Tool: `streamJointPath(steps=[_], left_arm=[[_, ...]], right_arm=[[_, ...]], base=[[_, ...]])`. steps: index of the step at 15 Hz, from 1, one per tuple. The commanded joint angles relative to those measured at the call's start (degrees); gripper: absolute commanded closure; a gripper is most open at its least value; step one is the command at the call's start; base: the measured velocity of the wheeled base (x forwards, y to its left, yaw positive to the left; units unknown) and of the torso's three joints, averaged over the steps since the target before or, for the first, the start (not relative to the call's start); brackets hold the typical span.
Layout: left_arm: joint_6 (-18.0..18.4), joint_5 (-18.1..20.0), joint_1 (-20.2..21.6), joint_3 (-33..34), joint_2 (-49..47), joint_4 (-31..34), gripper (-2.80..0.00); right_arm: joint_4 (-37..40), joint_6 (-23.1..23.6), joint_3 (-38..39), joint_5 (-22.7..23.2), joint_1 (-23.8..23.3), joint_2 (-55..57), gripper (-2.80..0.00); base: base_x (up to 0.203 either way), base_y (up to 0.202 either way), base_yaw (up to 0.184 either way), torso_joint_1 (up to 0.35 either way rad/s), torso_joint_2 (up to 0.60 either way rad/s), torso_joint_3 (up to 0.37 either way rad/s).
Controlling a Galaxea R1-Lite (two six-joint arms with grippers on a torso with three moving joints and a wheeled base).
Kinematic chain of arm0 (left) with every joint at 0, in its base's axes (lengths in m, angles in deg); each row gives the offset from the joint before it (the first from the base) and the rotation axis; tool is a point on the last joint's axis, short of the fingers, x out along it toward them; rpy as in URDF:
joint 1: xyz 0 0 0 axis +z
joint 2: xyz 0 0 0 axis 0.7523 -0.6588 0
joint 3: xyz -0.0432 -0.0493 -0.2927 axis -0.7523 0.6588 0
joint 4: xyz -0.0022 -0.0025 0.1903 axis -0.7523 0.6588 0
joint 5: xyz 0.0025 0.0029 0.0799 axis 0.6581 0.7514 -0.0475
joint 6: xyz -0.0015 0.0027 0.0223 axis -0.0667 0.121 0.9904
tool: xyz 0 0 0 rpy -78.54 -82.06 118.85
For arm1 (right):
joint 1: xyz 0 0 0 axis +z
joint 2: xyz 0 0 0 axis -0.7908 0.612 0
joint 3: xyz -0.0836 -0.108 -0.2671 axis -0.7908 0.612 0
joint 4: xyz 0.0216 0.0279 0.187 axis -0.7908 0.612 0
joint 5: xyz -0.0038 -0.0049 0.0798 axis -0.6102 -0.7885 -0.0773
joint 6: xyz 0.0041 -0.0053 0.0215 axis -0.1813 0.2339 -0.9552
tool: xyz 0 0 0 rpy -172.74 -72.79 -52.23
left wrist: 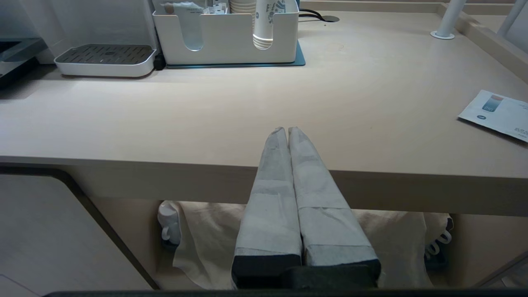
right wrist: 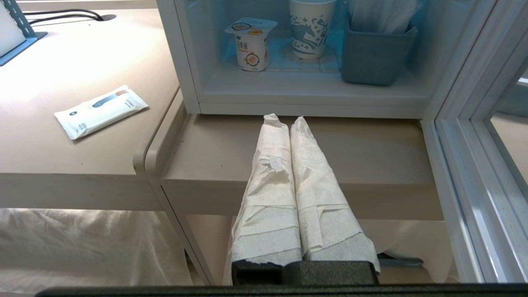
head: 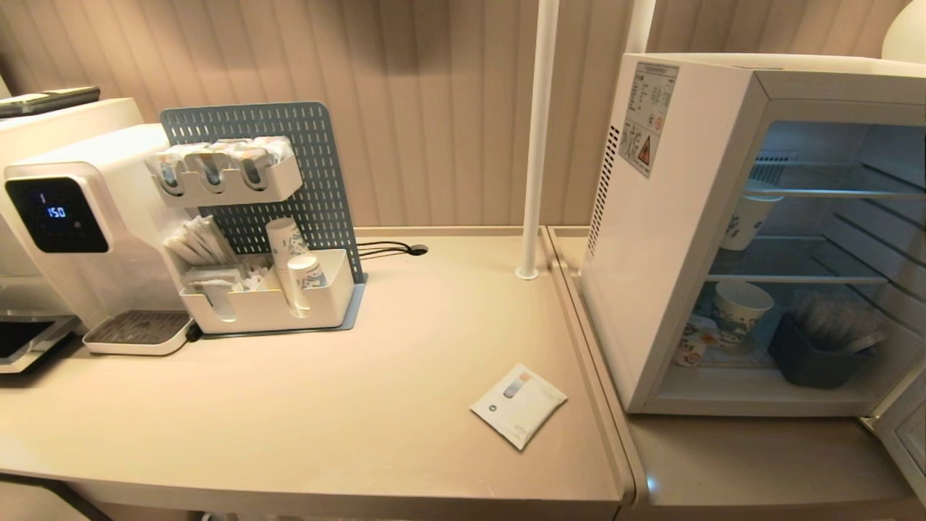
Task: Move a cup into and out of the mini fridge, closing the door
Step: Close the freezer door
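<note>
The mini fridge (head: 673,217) stands open on the right counter. On its floor at the front left sits the cup (right wrist: 251,43), small and white with a yellow-orange label and a flat sealed top; in the head view the cup (head: 693,346) is half hidden behind the fridge's side wall. The door (right wrist: 474,165) is swung wide to the right, and only its corner (head: 904,434) shows in the head view. My right gripper (right wrist: 284,119) is shut and empty, low before the counter's front edge, pointing at the fridge's opening. My left gripper (left wrist: 287,130) is shut and empty before the left table's edge.
Inside the fridge (right wrist: 185,82) are a patterned paper cup (right wrist: 311,27), another paper cup (head: 749,221) on the middle shelf and a blue-grey bin (right wrist: 373,53). A white sachet (head: 518,404) lies on the table. A cup organiser (head: 268,289), a water dispenser (head: 72,231) and a white pole (head: 539,137) stand further back.
</note>
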Motion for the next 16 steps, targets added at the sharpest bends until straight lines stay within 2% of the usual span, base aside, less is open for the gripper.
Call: streamJointPath(steps=[1, 16], left_arm=[[-0.02, -0.01, 0.04, 0.09, 0.00, -0.01, 0.00], [-0.02, -0.04, 0.04, 0.09, 0.00, -0.01, 0.00]], right_arm=[[-0.05, -0.18, 0.09, 0.02, 0.02, 0.07, 0.00], [-0.23, -0.14, 0.03, 0.08, 0.02, 0.07, 0.00]], base=[[0.000, 0.000, 0.000, 0.000, 0.00, 0.000], [-0.183, 0.000, -0.001, 0.004, 0.00, 0.003]])
